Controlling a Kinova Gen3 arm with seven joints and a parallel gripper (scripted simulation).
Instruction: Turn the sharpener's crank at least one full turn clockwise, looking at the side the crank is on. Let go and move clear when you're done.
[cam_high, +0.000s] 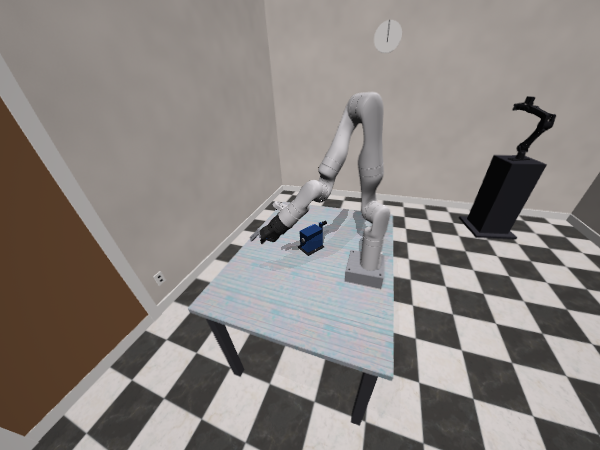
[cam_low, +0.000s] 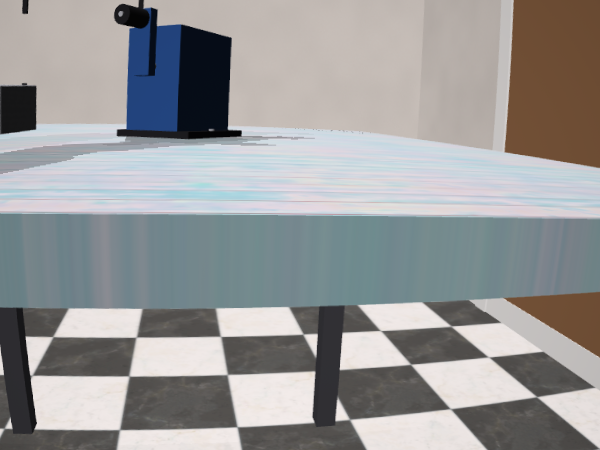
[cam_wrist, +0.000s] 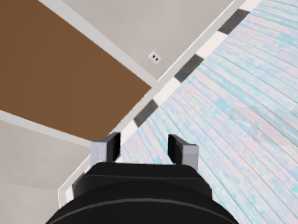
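From above, the sharpener (cam_high: 311, 240) is a small blue box on a black base, standing on the counter (cam_high: 300, 310) just beside the pincer (cam_high: 263, 235), which hangs released with nothing in it. From the side, its black crank (cam_low: 150, 42) points upward, with a round knob (cam_low: 131, 16) on top. At the wrist, both fingers stand wide apart over the counter's edge.
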